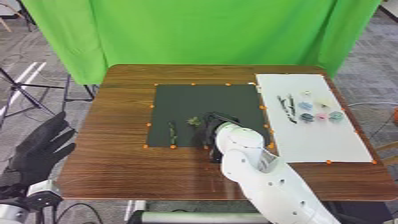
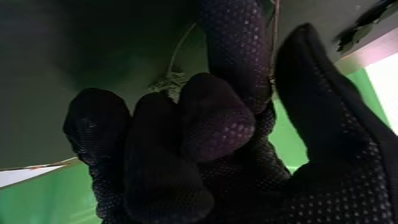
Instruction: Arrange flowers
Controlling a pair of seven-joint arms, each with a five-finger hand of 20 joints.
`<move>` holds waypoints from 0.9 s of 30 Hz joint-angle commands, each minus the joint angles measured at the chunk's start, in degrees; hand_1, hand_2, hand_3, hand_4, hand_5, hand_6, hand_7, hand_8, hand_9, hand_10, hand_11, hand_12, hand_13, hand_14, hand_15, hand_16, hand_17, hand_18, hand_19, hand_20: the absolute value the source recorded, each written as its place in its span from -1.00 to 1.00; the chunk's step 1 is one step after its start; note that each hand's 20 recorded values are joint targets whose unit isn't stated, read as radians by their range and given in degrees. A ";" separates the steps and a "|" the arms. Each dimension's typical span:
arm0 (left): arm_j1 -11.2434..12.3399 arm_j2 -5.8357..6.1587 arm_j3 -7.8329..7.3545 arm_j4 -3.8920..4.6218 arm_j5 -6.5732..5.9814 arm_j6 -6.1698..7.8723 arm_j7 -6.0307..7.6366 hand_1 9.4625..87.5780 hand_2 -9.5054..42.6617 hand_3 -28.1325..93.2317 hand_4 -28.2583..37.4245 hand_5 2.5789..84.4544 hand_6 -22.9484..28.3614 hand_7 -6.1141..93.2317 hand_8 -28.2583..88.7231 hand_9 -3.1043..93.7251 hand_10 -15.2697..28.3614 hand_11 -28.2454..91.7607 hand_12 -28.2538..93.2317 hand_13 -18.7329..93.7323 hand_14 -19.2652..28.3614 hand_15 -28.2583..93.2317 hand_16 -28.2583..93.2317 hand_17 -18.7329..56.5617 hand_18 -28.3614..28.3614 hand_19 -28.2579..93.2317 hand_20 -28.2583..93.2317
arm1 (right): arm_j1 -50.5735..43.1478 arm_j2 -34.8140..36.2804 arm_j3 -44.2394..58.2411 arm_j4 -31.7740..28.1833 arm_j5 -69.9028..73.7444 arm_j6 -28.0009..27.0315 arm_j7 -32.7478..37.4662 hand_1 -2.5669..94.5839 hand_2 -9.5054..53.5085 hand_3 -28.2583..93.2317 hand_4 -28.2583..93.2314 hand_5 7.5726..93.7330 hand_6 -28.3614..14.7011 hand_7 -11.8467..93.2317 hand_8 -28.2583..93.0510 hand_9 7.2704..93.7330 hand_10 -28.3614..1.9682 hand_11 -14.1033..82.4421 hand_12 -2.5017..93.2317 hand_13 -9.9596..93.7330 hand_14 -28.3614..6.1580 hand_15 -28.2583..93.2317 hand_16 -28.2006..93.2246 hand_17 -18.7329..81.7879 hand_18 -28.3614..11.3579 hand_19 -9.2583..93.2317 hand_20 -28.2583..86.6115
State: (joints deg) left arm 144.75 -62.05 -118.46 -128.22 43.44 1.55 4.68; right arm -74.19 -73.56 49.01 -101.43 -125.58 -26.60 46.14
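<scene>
My right hand (image 1: 213,131) is low over the right part of the dark mat (image 1: 204,97) in the head view, beside a small greenish flower (image 1: 194,121). A leafy green stem (image 1: 173,132) lies farther left on the mat. In the right wrist view my right hand (image 2: 235,55) has curled fingers and its thumb stands apart. A thin stem (image 2: 274,30) runs along the gap between them; the small flower (image 2: 169,82) appears beyond the fingertips. My left hand (image 1: 37,150) hangs off the table's left side, fingers extended.
On the right, a white sheet (image 1: 329,145) holds long dark stems (image 1: 287,107) and several pale blue, pink and cream flowers (image 1: 322,116). Orange markers (image 1: 173,146) line the mat's edge. Brown table (image 1: 133,172) surrounds both; a green curtain (image 1: 213,35) hangs behind.
</scene>
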 commanded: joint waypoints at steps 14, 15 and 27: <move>0.97 -0.41 -0.33 -0.23 0.05 -0.06 -0.09 -0.65 -0.84 0.62 -0.94 -0.55 -0.11 -0.51 -0.68 -0.60 0.07 -0.39 -0.19 -0.44 0.26 -0.29 -0.39 -0.83 0.63 0.01 -0.37 | 0.70 0.31 1.09 -3.23 -3.88 -2.79 -0.36 -0.60 -0.63 0.68 -0.94 0.81 0.36 0.08 -0.66 0.91 0.34 0.53 0.06 0.86 0.27 0.82 0.09 0.29 -0.81 1.00 0.50; 0.86 -0.45 -0.24 -0.26 0.05 0.01 -0.11 -0.65 -0.84 0.62 -0.94 -0.55 -0.11 -0.51 -0.68 -0.60 0.07 -0.39 -0.19 -0.44 0.26 -0.29 -0.39 -0.83 0.63 0.01 -0.37 | 0.80 0.28 1.26 -3.62 -3.33 -3.53 -0.17 -0.61 -0.63 0.67 -0.94 0.81 0.36 0.08 -0.66 0.91 0.33 0.53 0.06 0.86 0.28 0.82 0.09 0.29 -0.81 1.00 0.51; 1.58 -1.09 -0.46 -0.48 0.09 0.25 0.69 -0.65 -0.84 0.62 -0.94 -0.56 -0.11 -0.51 -0.68 -0.60 0.07 -0.38 -0.19 -0.45 0.27 -0.29 -0.39 -0.83 0.63 0.02 -0.37 | -0.24 11.56 7.39 -5.00 -6.05 5.27 -0.28 -0.47 -0.98 0.70 -0.99 0.62 0.29 0.08 -0.69 0.74 0.19 0.51 0.05 0.72 0.19 0.82 0.09 0.14 -0.75 1.00 0.43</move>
State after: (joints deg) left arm 144.90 -62.26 -118.46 -128.24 43.47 1.57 4.84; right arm -74.25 -71.05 52.20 -108.08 -129.01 -28.24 45.24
